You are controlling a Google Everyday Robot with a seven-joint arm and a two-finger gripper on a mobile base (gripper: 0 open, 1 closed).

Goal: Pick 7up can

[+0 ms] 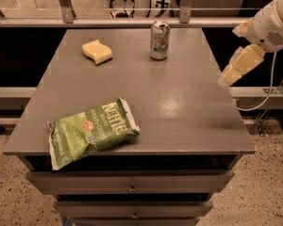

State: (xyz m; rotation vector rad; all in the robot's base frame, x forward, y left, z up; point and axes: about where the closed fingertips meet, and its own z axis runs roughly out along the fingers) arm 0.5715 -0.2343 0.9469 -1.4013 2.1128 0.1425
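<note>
Off table's (pixel 179 102) edge, apparently: gripper (pixel 228 76)

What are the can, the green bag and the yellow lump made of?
The can looks like aluminium: shiny metal top. The green bag seems crinkled plastic film, slightly glossy. The yellow lump looks like matte sponge foam, unsure. The gripper hangs beyond the table's right edge.

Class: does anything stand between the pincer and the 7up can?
Nothing visible does. The pincer hangs beyond the right edge of the table; the 7up can stands upright near the far edge. The yellow sponge and green crisp bag lie left of the can, off that path.
</note>
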